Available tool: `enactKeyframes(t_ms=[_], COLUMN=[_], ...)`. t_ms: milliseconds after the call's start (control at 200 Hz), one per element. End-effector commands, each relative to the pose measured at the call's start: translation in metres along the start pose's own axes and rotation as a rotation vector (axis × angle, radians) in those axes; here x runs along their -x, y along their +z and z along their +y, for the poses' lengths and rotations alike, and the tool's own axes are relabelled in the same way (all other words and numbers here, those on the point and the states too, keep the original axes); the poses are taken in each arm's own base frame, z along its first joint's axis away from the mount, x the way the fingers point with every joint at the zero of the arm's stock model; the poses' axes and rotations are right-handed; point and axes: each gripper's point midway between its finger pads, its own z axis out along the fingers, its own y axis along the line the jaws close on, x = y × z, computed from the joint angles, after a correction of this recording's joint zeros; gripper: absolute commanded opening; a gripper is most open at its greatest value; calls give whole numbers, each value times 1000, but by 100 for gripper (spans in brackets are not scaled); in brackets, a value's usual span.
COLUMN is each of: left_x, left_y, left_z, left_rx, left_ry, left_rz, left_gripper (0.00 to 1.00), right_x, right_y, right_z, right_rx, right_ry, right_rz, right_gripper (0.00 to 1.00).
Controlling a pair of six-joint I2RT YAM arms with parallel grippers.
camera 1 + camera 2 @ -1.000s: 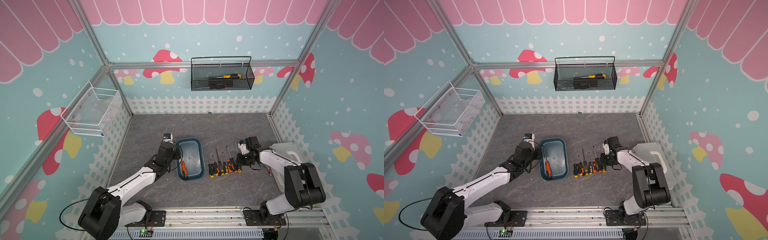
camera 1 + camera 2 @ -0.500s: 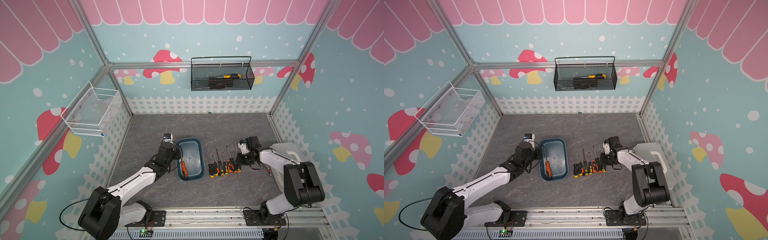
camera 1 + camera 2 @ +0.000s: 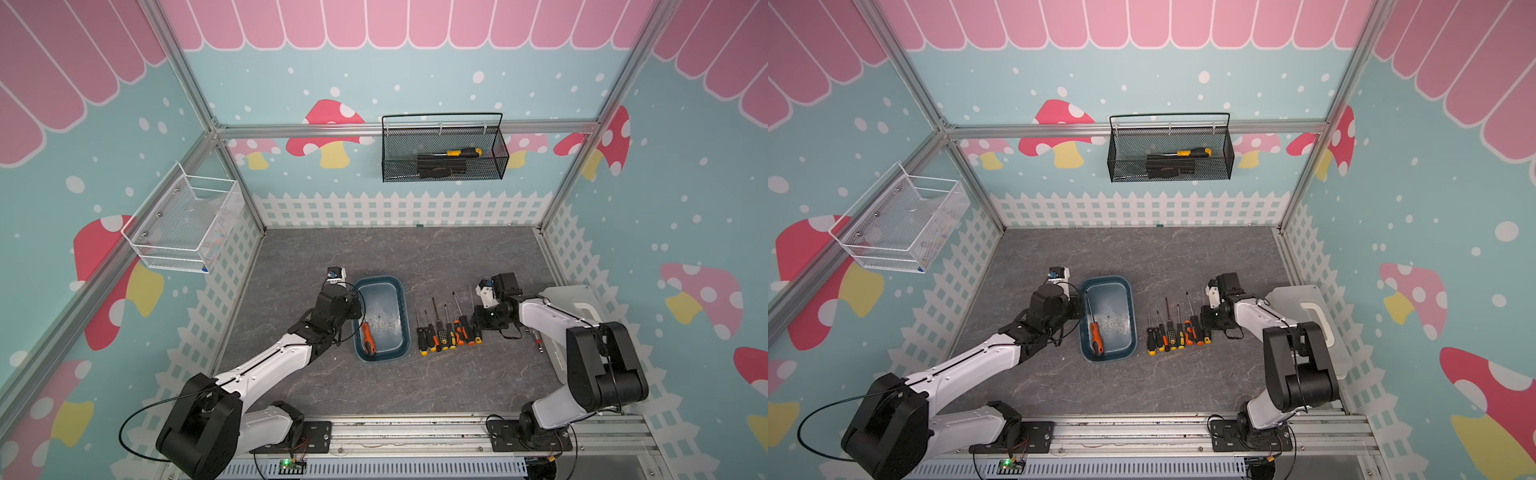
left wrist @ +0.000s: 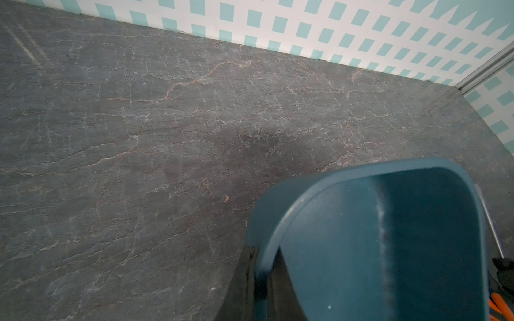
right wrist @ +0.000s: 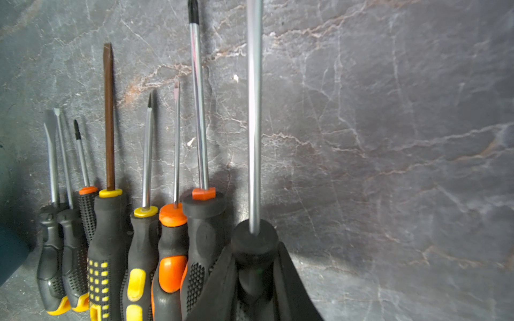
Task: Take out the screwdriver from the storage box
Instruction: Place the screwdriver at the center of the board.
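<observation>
Hold: left gripper [image 4: 261,275] clamped on the storage box [image 3: 402,320] wall nearest it; pin it firmly. Orange-handled screwdriver [image 3: 368,338] lies inside, along that wall. Right gripper [image 5: 256,250] fingers hug black-handled screwdriver [image 5: 254,139] at the row [image 3: 446,332] end: lay flat, parallel, release without nudging neighbours.

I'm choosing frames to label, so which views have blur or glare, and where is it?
Left wrist view: storage box rim soft near the lens, tabletop sharp. Right wrist view: nearest screwdriver handle blurred, shaft glaring. Both top views: even light, sharp.
</observation>
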Motion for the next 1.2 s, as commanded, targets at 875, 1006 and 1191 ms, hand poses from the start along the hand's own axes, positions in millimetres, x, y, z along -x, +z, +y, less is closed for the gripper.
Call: enactKeyframes(t_ms=[875,1006,1191], left_x=[12,12,10], left_y=[-2,-1,0], left_z=[-4,-5,-7], left_rx=[-22,-24,-26], left_ry=[-6,-6,-7], left_rz=[-33,-30,-24], left_gripper=[0,0,0], right_x=[28,36,32], right_y=[-56,-85,-115], right_z=[23,37,79], right_rx=[66,96,121], right_ry=[27,22,-58], right_rz=[-164,-227,-277], right_gripper=[26,27,27])
